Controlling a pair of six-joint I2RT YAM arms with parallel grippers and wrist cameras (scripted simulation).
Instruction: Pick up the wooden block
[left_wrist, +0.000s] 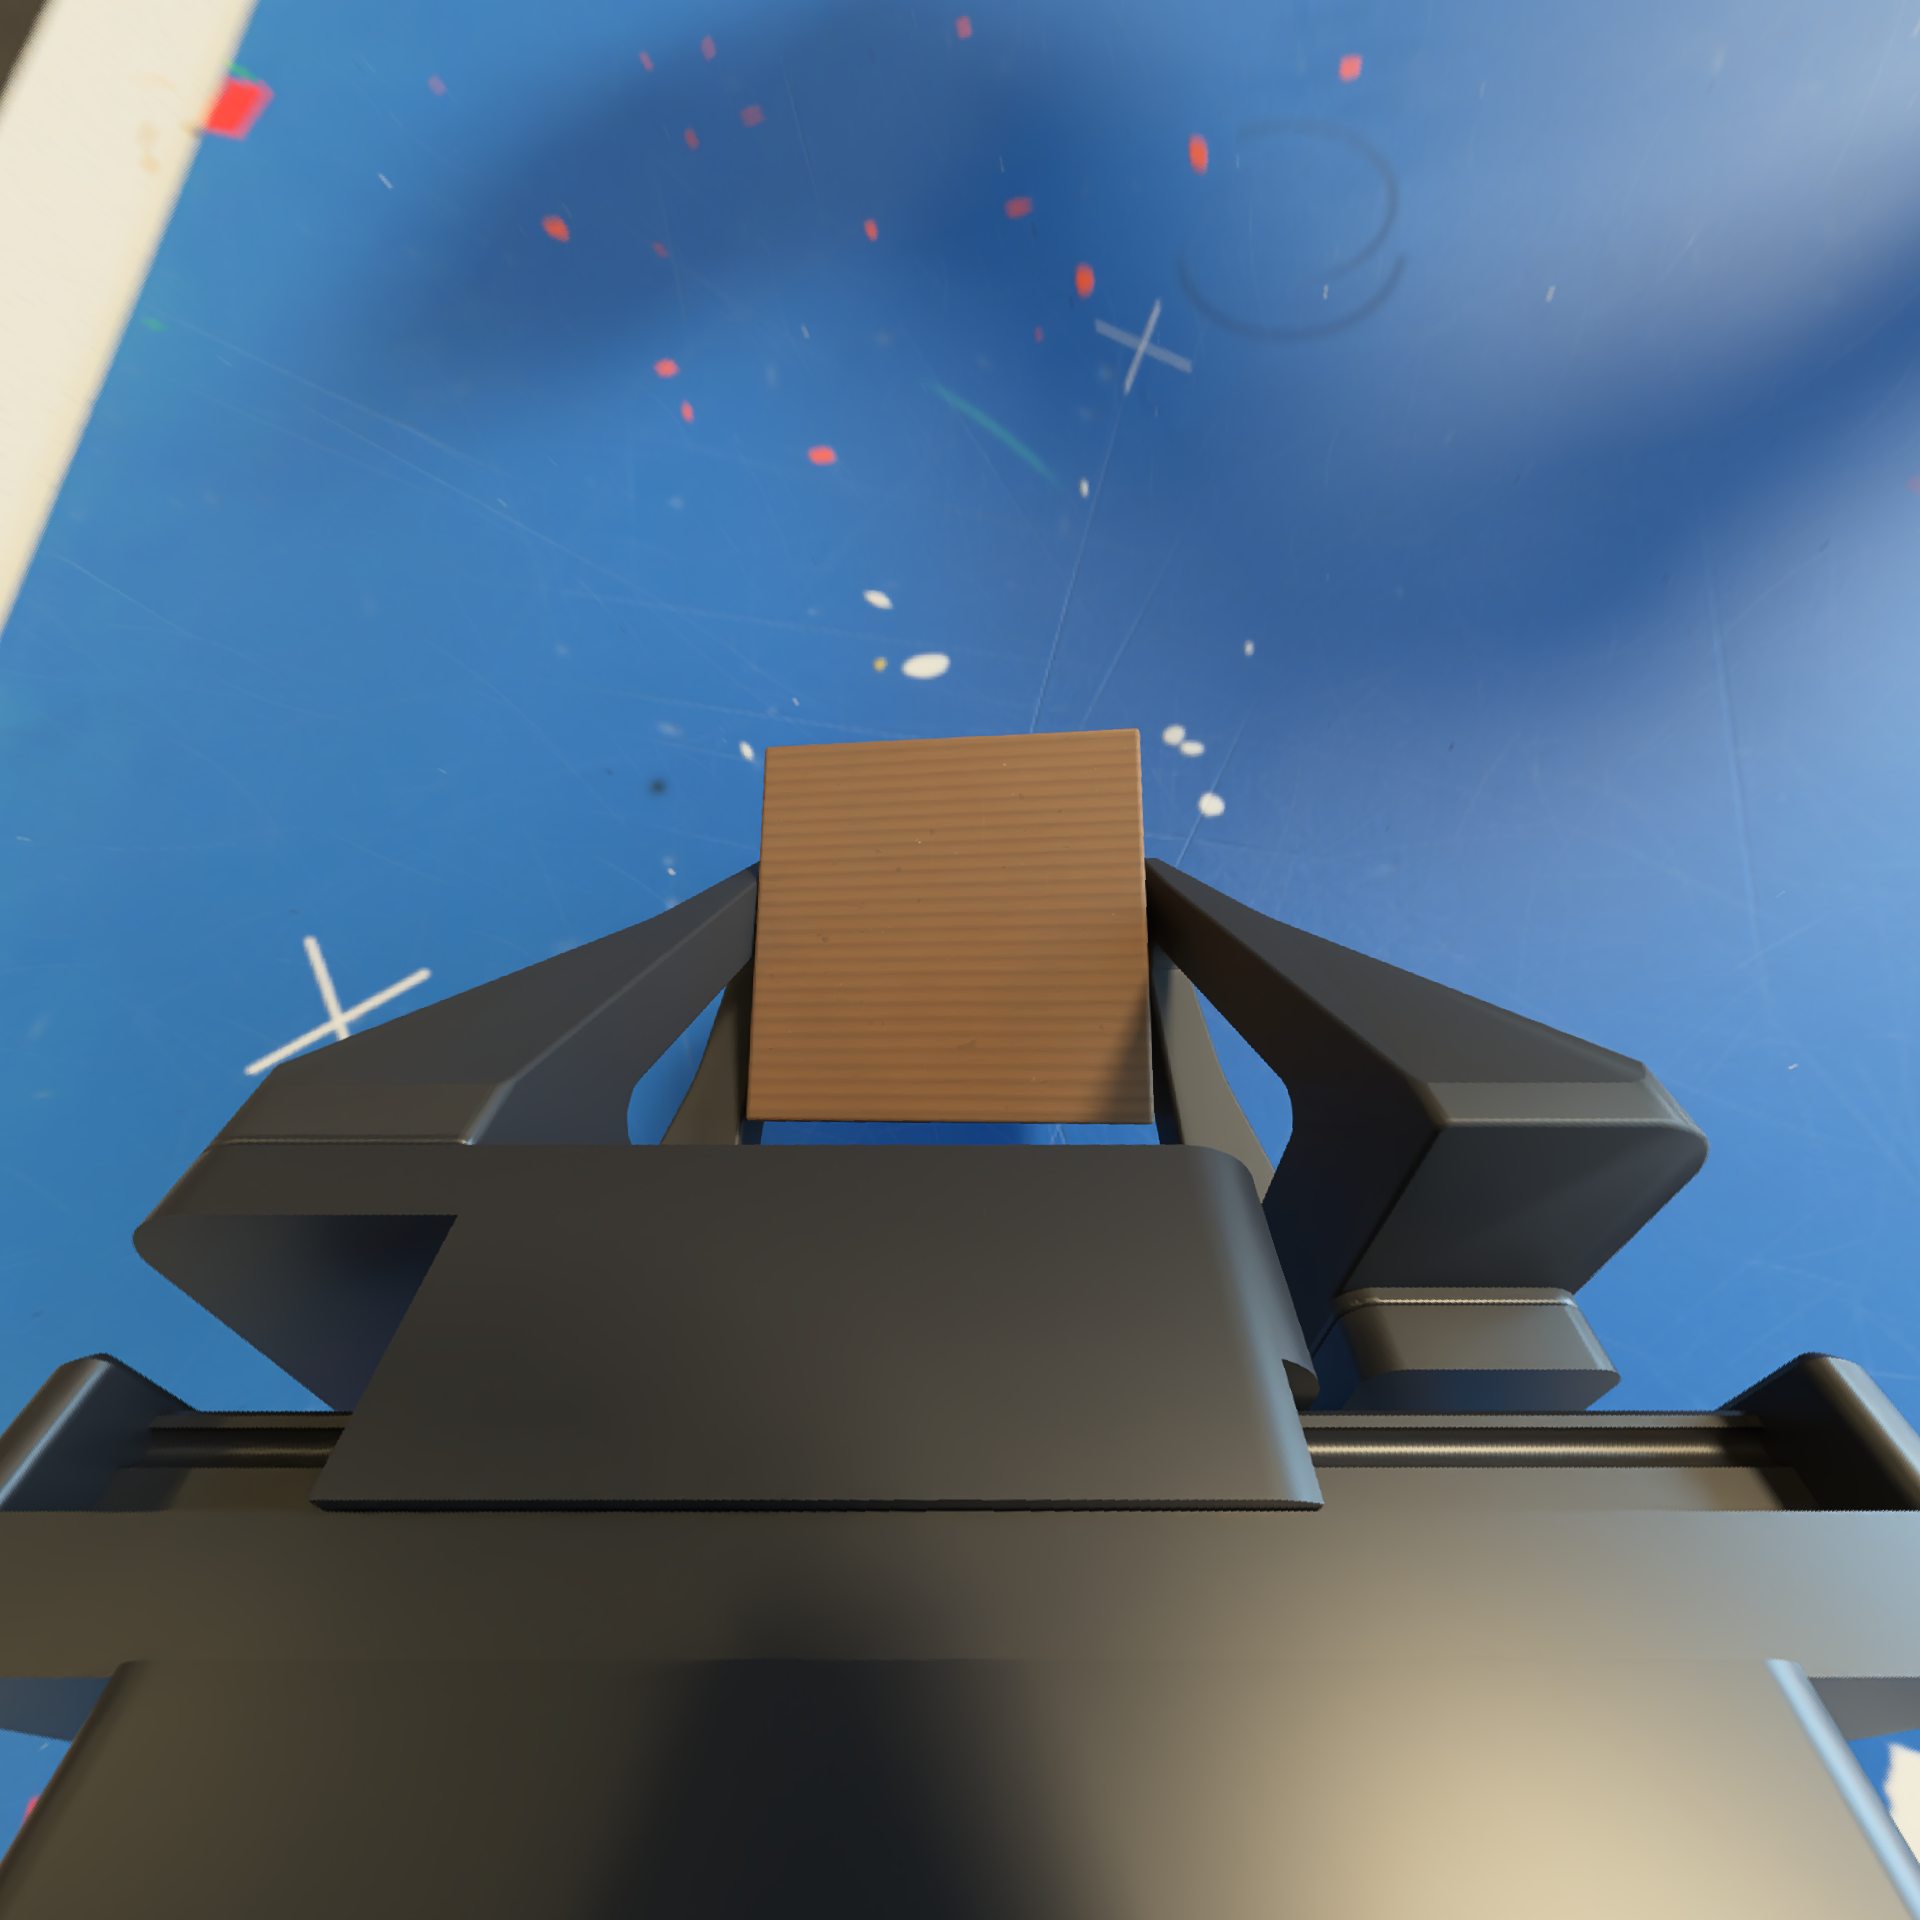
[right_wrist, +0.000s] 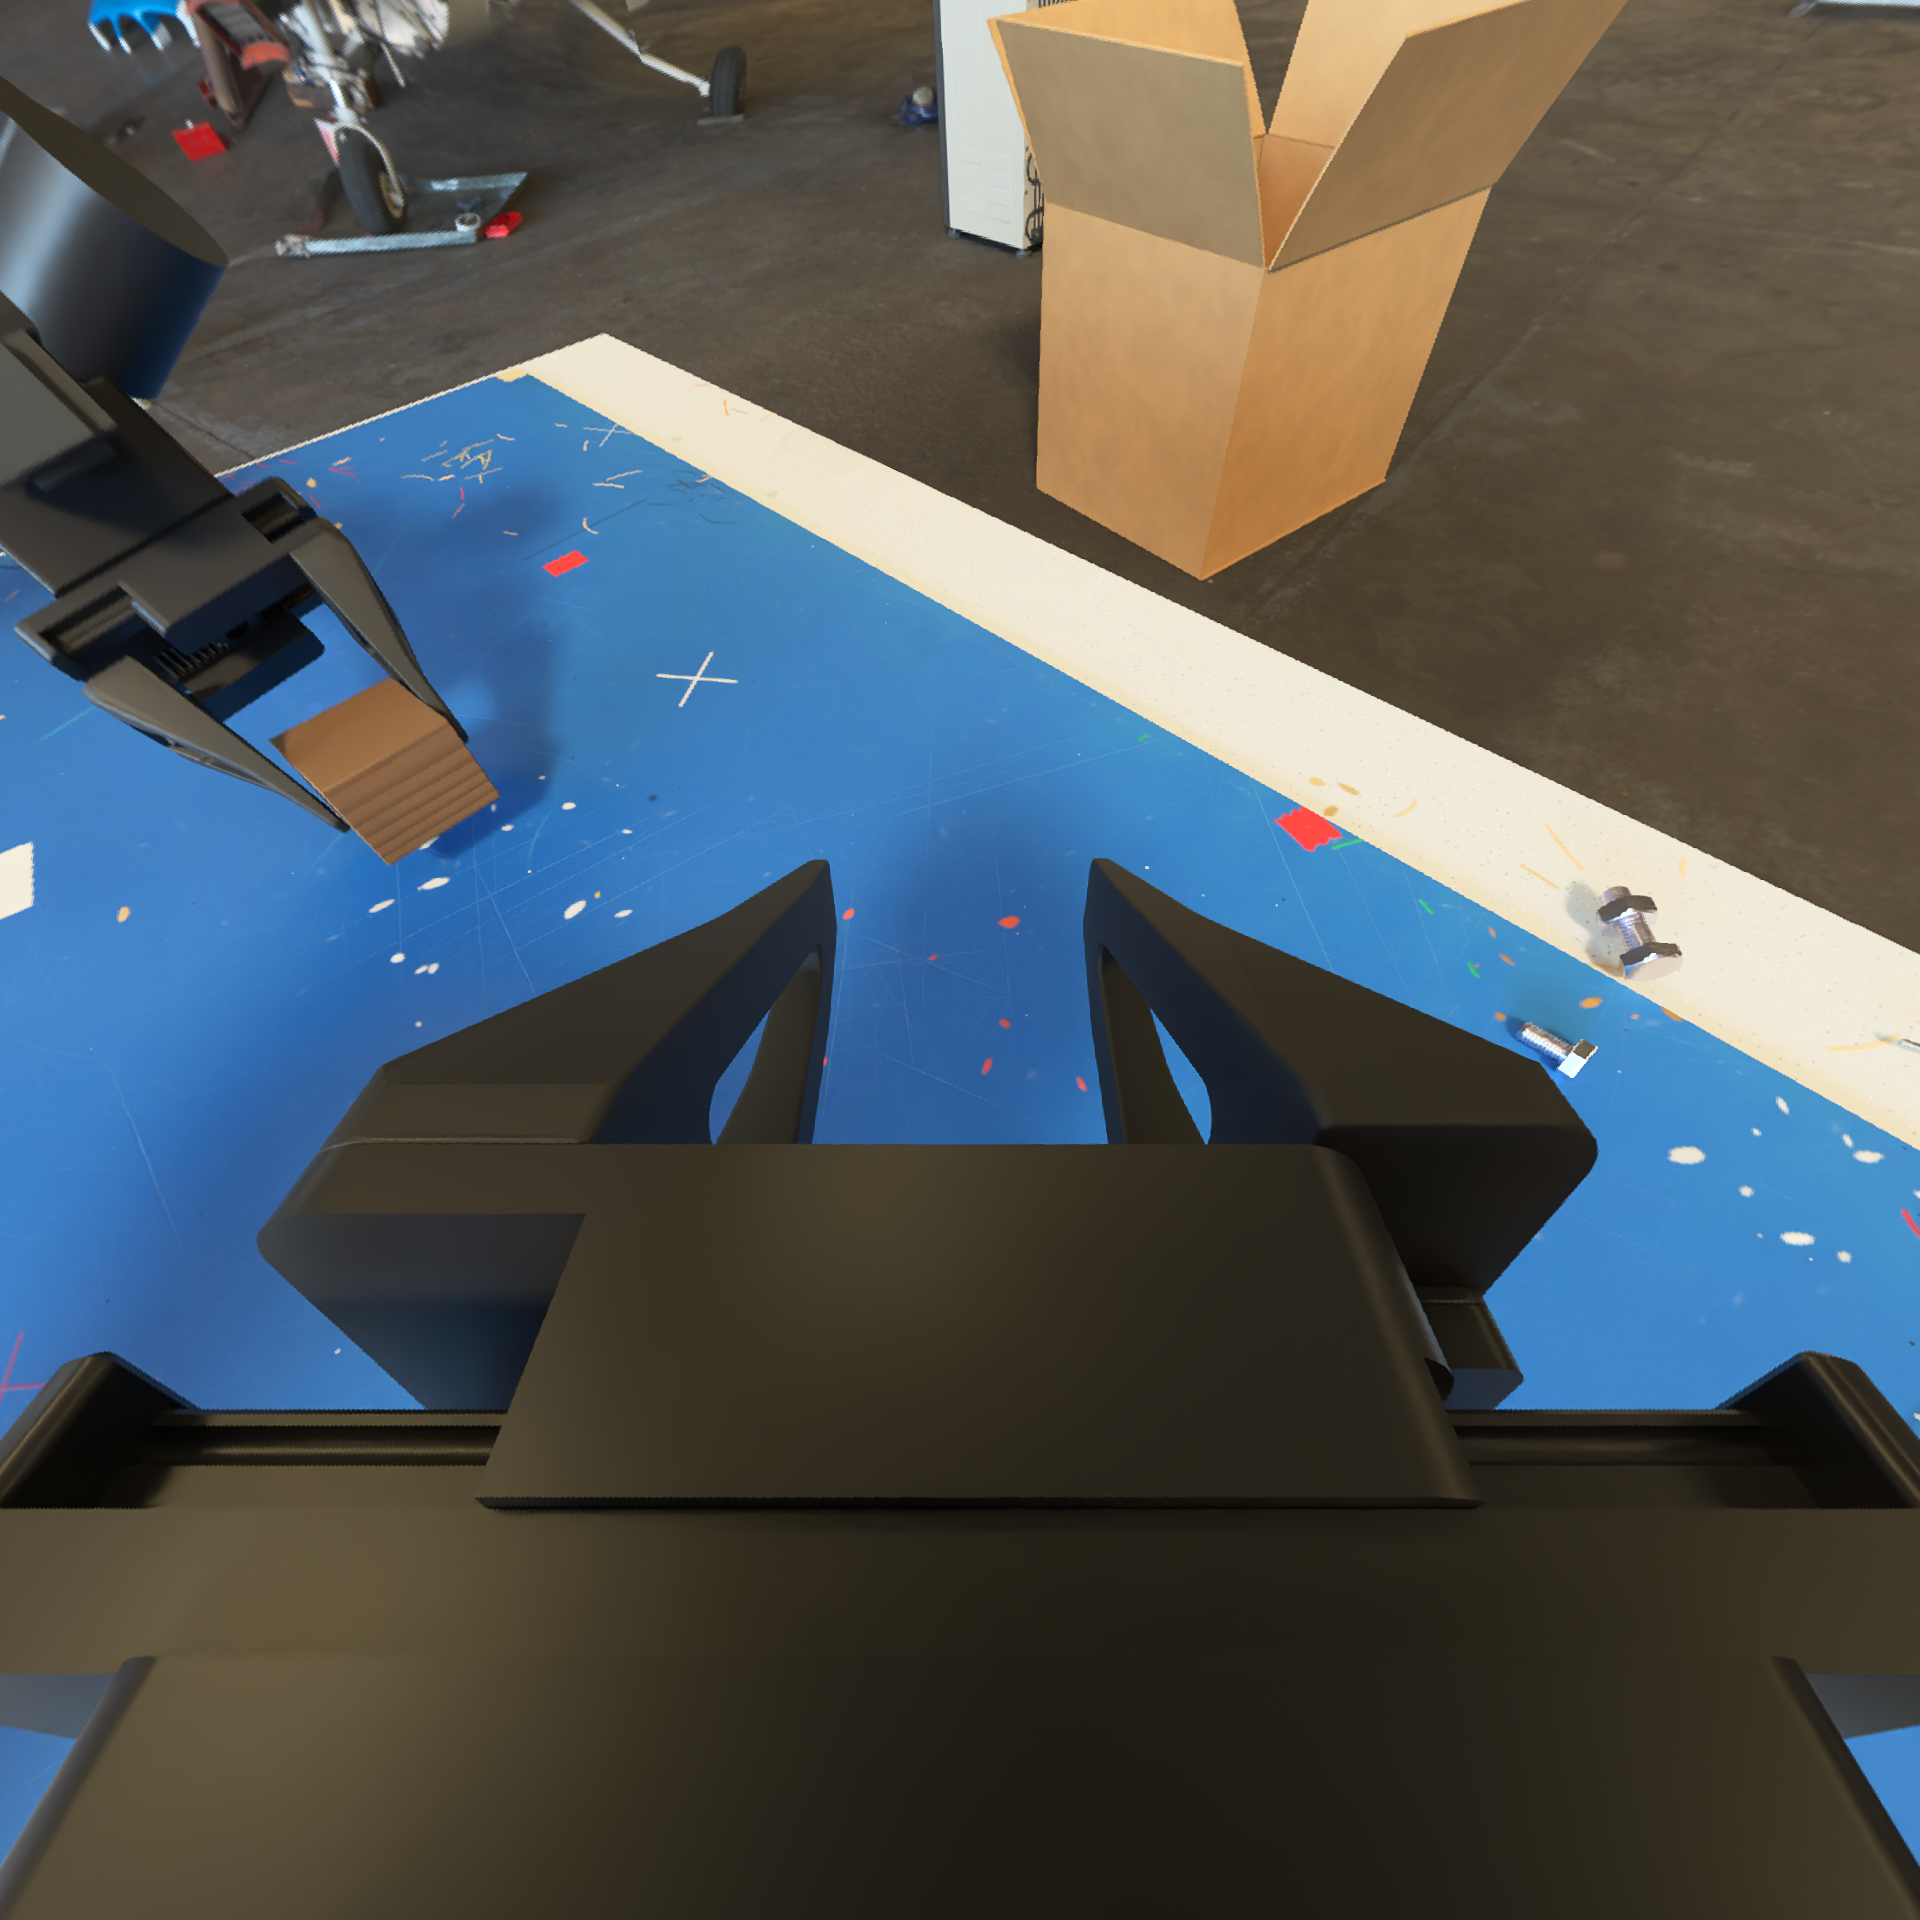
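The wooden block (left_wrist: 951, 925) is a brown cube with fine ridges. My left gripper (left_wrist: 951, 868) is shut on it, one finger against each side, and holds it above the blue table top (left_wrist: 520, 582). The right wrist view shows the same block (right_wrist: 390, 769) at the left, tilted in the left gripper (right_wrist: 400, 779), with its shadow on the table below it. My right gripper (right_wrist: 958, 868) is open and empty, over the blue surface.
An open cardboard box (right_wrist: 1247, 343) stands on the dark floor beyond the table's white edge strip (right_wrist: 1143, 634). Two metal bolts (right_wrist: 1636, 930) (right_wrist: 1556, 1047) lie near that edge at the right. Shop clutter lies on the floor at the far left.
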